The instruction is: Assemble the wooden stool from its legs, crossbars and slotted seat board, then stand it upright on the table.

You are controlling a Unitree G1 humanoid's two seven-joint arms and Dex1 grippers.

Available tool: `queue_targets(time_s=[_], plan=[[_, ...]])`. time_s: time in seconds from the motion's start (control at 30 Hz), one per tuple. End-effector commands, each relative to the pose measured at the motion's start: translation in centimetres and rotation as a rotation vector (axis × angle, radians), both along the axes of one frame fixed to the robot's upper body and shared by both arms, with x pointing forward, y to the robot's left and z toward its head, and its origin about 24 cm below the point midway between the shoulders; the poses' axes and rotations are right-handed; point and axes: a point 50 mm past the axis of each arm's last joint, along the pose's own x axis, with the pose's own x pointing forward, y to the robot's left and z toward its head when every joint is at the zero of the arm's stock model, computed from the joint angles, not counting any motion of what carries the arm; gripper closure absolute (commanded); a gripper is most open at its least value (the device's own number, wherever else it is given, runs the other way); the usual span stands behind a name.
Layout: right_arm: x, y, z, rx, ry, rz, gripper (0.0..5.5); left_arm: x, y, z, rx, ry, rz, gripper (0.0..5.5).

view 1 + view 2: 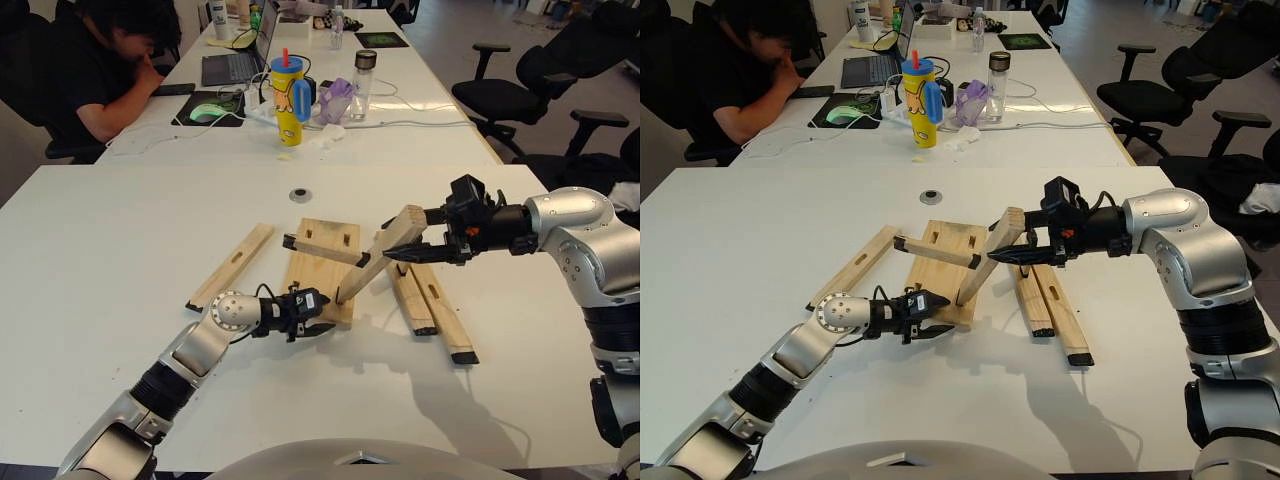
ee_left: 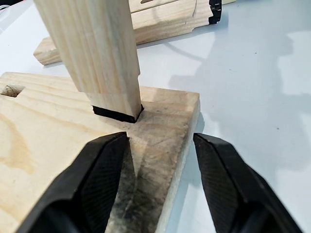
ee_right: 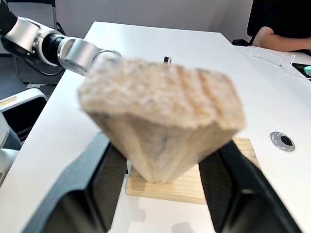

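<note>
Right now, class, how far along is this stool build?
Done: one leg has its end in a corner slot of the seat board. In hand: the right claw is shut on that tilted leg; the left claw is open at the board's corner. Left: three loose pieces lie flat, other slots are empty, and nothing stands upright.

White table [image 1: 120, 230] carries the seat board [image 1: 312, 280] and (seemingly three) loose legs [image 1: 440, 310].

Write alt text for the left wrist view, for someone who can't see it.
A tilted wooden leg meets the seat board near its corner, black-tipped end down. The left gripper hovers just in front, jaws open, one over the board and one past its edge. Other wooden parts lie behind on the white table.
</note>
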Motion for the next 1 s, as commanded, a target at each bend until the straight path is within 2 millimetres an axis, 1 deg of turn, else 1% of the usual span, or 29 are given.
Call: queue_targets(time_s=[0.03, 0.13, 0.33, 0.37, 0.47, 0.53, 0.57, 0.63, 0.73, 0.83, 0.9, 0.93, 0.97, 1.0], plan=[[-0.6, 1.6, -3.2, -0.089, 0.036, -0.053, 3.45, -2.9, 1.2, -4.9, 0.156, 0.236, 0.040, 2.98], [-1.1, 2.0, -4.7, -0.081, 0.045, -0.070, 3.45, -2.8, 1.2, -5.0, 0.154, 0.231, 0.084, 2.98], [-0.5, 1.9, -5.9, -0.061, 0.015, -0.122, 3.45, -2.2, 1.0, -5.1, 0.140, 0.230, 0.177, 2.98], [-0.3, 1.8, -6.0, -0.057, 0.001, -0.135, 3.09, -2.1, 1.0, -5.1, 0.142, 0.229, 0.199, 2.98], [0.2, 1.7, -5.4, 0.033, -0.021, -0.175, 2.68, -1.8, 1.2, -5.3, 0.147, 0.224, 0.262, 2.98], [0.3, 1.4, -5.0, 0.054, -0.060, -0.187, 2.31, -1.5, 1.4, -5.4, 0.151, 0.220, 0.317, 2.98], [0.3, 1.3, -4.9, 0.053, -0.076, -0.190, 2.17, -1.4, 1.6, -5.5, 0.156, 0.222, 0.343, 2.98], [0.2, 0.9, -4.6, 0.053, -0.087, -0.197, 2.12, -1.4, 1.9, -5.8, 0.172, 0.225, 0.382, 2.98], [-0.6, -0.1, -4.9, 0.010, -0.051, -0.201, 2.12, -1.3, 2.1, -6.1, 0.196, 0.219, 0.432, 2.98], [-2.0, -1.4, -6.1, -0.066, 0.018, -0.210, 2.12, -1.2, 2.3, -6.2, 0.202, 0.214, 0.464, 2.98], [-2.7, -2.2, -6.7, -0.082, 0.061, -0.241, 2.12, -1.2, 2.4, -6.2, 0.205, 0.214, 0.460, 2.98], [-2.9, -2.6, -6.4, -0.020, 0.094, -0.269, 2.12, -1.2, 2.5, -6.1, 0.211, 0.208, 0.450, 2.98], [-3.0, -2.8, -5.4, 0.071, 0.131, -0.293, 2.12, -1.2, 2.7, -6.1, 0.216, 0.206, 0.443, 2.98], [-3.0, -2.8, -3.8, 0.179, 0.157, -0.300, 2.12, -1.1, 2.9, -6.1, 0.223, 0.199, 0.441, 2.98]])
